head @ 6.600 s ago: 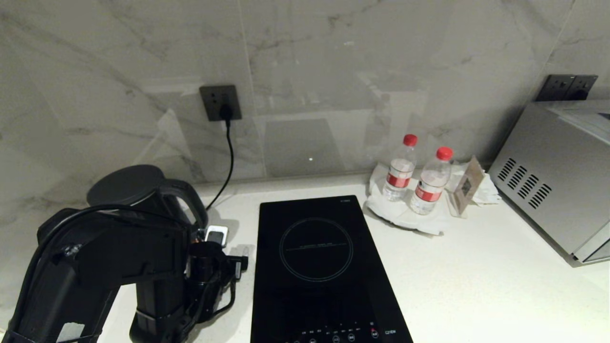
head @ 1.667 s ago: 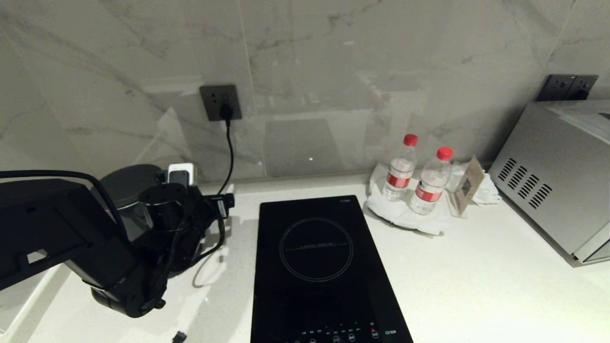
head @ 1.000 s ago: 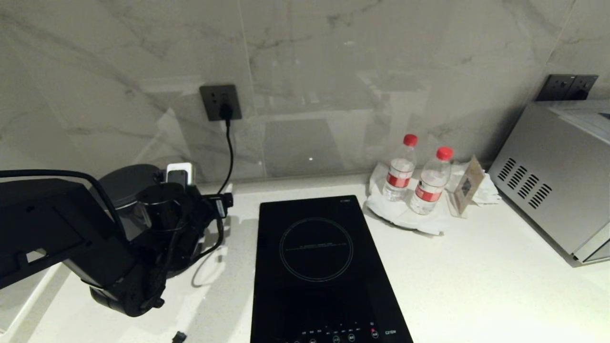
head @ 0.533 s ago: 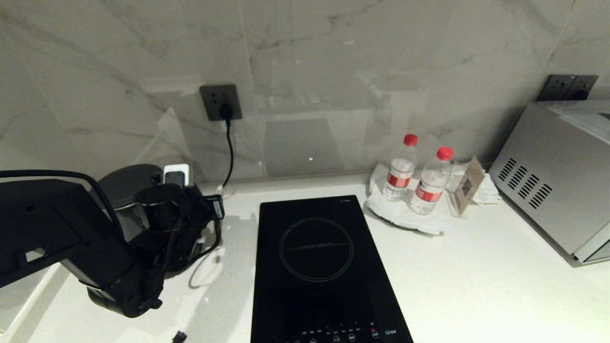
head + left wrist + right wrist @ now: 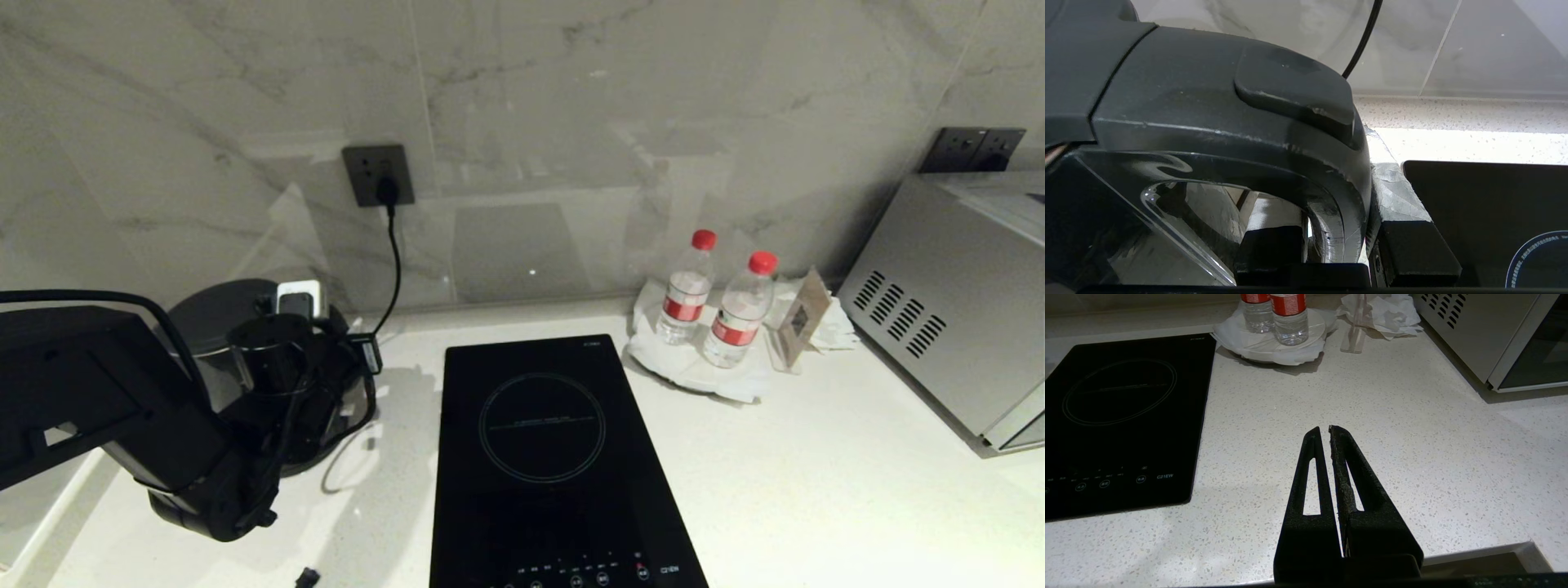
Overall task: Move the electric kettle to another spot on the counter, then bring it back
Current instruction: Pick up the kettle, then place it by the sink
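Counter (image 5: 816, 490): white speckled, hob (image 5: 543, 457) set in. Electric kettle (image 5: 216, 314) stood at back-left, beside hob. Left gripper (image 5: 1337, 245) clamped round handle (image 5: 1331, 196). Grip to be confirmed firm before lift; kettle kept upright, cord (image 5: 394, 261) cleared. Right gripper (image 5: 1327, 435) parked, fingers pressed together, nothing held.

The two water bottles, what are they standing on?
The bottles stand on a round white plate, which lies on crumpled white paper on the counter. The part of the plate right under the bottles is covered.
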### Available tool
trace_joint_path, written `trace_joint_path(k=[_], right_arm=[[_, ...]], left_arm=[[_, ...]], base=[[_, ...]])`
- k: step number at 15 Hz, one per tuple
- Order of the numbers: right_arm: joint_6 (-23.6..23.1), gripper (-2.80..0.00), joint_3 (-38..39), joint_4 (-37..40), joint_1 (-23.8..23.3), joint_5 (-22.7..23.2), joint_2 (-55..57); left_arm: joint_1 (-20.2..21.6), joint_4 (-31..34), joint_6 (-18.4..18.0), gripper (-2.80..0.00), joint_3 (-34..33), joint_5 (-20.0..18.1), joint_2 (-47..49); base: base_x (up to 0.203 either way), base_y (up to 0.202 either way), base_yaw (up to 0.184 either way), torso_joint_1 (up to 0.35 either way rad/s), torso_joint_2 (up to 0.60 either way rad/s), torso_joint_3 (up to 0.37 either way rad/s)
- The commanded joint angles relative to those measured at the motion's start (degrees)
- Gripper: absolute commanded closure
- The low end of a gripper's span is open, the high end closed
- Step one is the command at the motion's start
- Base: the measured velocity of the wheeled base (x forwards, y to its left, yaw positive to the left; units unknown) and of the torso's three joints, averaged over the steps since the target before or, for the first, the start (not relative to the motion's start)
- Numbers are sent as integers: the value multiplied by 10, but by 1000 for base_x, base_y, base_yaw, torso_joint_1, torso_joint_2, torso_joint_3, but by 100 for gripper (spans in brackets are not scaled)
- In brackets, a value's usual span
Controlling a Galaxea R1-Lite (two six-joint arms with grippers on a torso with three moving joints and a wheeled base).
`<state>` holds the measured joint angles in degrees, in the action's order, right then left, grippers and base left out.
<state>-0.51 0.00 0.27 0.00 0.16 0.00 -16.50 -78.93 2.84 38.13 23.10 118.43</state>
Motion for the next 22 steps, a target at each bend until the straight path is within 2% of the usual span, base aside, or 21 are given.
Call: trace_joint_path(k=[1, 3, 6, 13, 16, 18, 22], right_arm=[[0, 0, 0, 0, 0, 0, 0], [0, 0, 0, 0, 0, 0, 0], [0, 0, 0, 0, 0, 0, 0], [0, 0, 0, 0, 0, 0, 0], [0, 0, 0, 0, 0, 0, 0], [0, 0, 0, 0, 0, 0, 0], [0, 0, 0, 0, 0, 0, 0]], left_arm=[[2, -6, 0, 0, 5, 1, 0], [9, -2, -3, 0, 25, 1, -2], [18, 37, -4, 0, 53, 0, -18], [18, 64, -5, 0, 64, -1, -54], [17, 66, -5, 0, 55, -2, -77], [14, 95, -4, 0, 38, -3, -110], [10, 149, -4, 0, -28, -30, -197]], base=[[0, 0, 0, 0, 0, 0], [0, 0, 0, 0, 0, 0], [0, 0, 0, 0, 0, 0], [0, 0, 0, 0, 0, 0], [0, 0, 0, 0, 0, 0], [0, 0, 0, 0, 0, 0], [0, 0, 0, 0, 0, 0]])
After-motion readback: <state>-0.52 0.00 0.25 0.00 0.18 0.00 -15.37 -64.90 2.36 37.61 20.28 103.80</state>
